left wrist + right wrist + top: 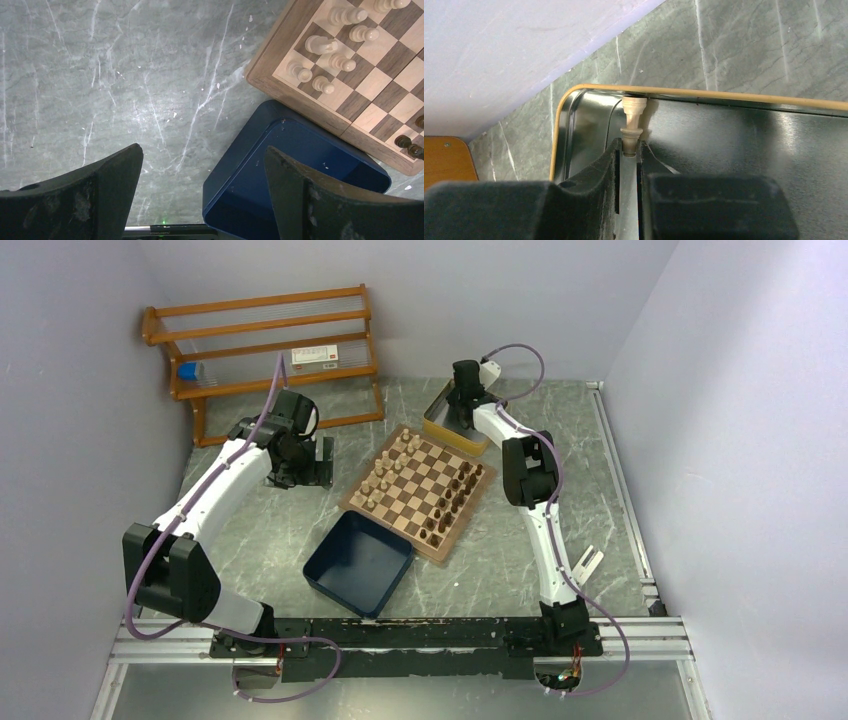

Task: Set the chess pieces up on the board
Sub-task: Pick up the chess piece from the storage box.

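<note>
1. Tan wood is sitting between the pads: your right gripper [628, 156] is pinching a light piece [632, 122] by one end, down inside the metal tin [724, 95], hard against its far wall.
2. You are wanting a straight lift here, clearing the tin's rim before swinging toward the board [418, 490]. The grip is sitting near the piece's end, so it looks liable to swivel. Go slowly.
3. Light pieces [320, 44] are lining the board edge nearer your left arm, and dark pieces [450, 502] are lining the opposite edge. By that, this one is likely heading for the light side. Which square is free, I cannot make out.
4. Your left gripper [201, 152] is hanging wide open, holding nothing, above the stone table [100, 75] beside the navy tray [310, 170].
5. The tray is lying just off the board's near corner, and a wooden rack [260, 348] is standing back left. Neither is crossing the tin-to-board path. The standing pieces are what you risk clipping while lowering.
</note>
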`<act>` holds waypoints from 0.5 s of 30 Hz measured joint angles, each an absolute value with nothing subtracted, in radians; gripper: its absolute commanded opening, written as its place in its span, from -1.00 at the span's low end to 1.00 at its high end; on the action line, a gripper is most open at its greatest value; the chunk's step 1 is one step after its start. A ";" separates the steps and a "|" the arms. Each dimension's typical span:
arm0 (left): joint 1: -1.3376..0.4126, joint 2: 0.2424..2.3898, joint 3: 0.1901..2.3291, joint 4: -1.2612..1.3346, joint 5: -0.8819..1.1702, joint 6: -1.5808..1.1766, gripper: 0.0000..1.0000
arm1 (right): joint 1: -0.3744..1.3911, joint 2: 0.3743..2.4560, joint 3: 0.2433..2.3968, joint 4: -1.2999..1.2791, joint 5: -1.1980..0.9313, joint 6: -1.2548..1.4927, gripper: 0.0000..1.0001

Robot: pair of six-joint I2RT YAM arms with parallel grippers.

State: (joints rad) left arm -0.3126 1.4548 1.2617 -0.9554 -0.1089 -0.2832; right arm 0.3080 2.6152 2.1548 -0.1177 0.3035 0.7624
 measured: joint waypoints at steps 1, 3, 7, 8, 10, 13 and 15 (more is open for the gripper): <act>-0.313 1.454 1.262 -0.955 -0.109 -0.283 0.90 | 0.308 2.612 2.145 -0.109 0.303 0.762 -0.90; -0.313 1.453 1.261 -0.955 -0.109 -0.283 0.91 | 0.308 2.595 2.106 -0.079 0.303 0.761 -0.97; -0.313 1.446 1.260 -0.955 -0.108 -0.284 0.91 | 0.301 2.539 2.015 -0.056 0.301 0.751 -1.00; -0.313 1.444 1.260 -0.955 -0.107 -0.284 0.90 | 0.297 2.523 1.988 -0.052 0.297 0.745 -1.00; -0.313 1.441 1.260 -0.955 -0.105 -0.284 0.90 | 0.288 2.486 1.932 -0.043 0.287 0.730 -1.00; -0.313 1.435 1.258 -0.955 -0.104 -0.284 0.90 | 0.266 2.428 1.843 -0.026 0.260 0.699 -1.00; -0.313 1.433 1.258 -0.954 -0.103 -0.284 0.89 | 0.248 2.387 1.792 -0.013 0.228 0.669 -1.00</act>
State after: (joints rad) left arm -0.3126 1.4326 1.2575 -0.9543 -0.1032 -0.2840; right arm 0.2478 2.3875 1.7924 -0.0132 0.2283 0.6685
